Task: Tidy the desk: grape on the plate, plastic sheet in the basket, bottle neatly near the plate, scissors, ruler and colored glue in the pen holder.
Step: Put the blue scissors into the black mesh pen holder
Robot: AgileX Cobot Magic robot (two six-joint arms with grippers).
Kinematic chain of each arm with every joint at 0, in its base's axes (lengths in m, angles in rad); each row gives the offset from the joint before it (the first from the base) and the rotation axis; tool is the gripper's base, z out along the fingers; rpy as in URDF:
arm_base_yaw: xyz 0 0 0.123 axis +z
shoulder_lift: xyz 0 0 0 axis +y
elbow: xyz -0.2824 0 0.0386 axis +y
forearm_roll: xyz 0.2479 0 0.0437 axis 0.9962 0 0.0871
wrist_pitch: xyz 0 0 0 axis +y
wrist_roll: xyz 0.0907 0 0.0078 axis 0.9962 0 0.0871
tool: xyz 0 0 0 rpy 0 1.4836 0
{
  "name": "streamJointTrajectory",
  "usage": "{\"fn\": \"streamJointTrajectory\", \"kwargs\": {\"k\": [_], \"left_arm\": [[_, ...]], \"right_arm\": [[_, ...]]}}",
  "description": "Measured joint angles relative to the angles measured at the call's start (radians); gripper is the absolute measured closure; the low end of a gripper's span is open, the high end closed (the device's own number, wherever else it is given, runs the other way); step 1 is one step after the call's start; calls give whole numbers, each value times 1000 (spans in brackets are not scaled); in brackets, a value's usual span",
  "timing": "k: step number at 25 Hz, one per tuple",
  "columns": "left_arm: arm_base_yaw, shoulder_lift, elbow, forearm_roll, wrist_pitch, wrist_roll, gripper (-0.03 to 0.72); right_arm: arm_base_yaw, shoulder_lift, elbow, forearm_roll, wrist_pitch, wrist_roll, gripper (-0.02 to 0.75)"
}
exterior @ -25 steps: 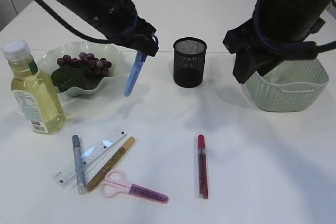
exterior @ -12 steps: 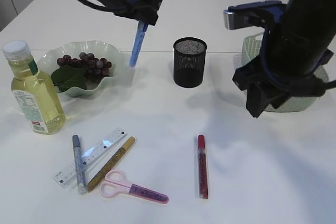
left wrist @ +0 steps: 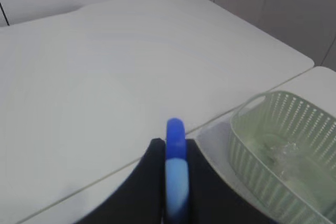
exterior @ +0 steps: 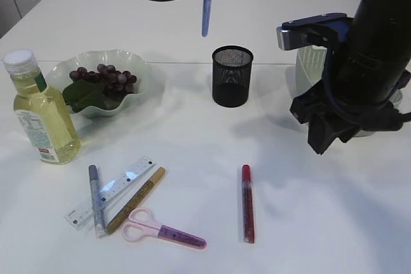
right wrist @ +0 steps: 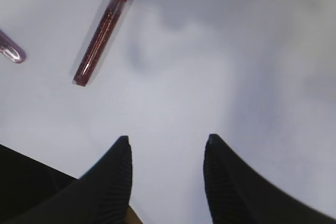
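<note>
One blue glue pen [exterior: 205, 9] clamped in the left jaws [left wrist: 173, 182], hanging tip-down above and just left of the mesh pen holder [exterior: 232, 76]. Centre it over the rim, keep it vertical, lower before letting go. Right jaws [right wrist: 167, 174] spread, holding nothing, above the counter [exterior: 302, 210] near the red glue pen [exterior: 246, 202].
</note>
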Motion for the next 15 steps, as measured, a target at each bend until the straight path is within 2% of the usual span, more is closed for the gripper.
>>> {"fn": "streamJointTrajectory", "kwargs": {"k": [8,15], "left_arm": [[-37,113,0,-14,-289,-1,643],[-37,180,-12,-26,-408,-32,643]], "right_arm": [[0,0,0,-10,0,0,372],[0,0,0,-27,-2,0,372]]}}
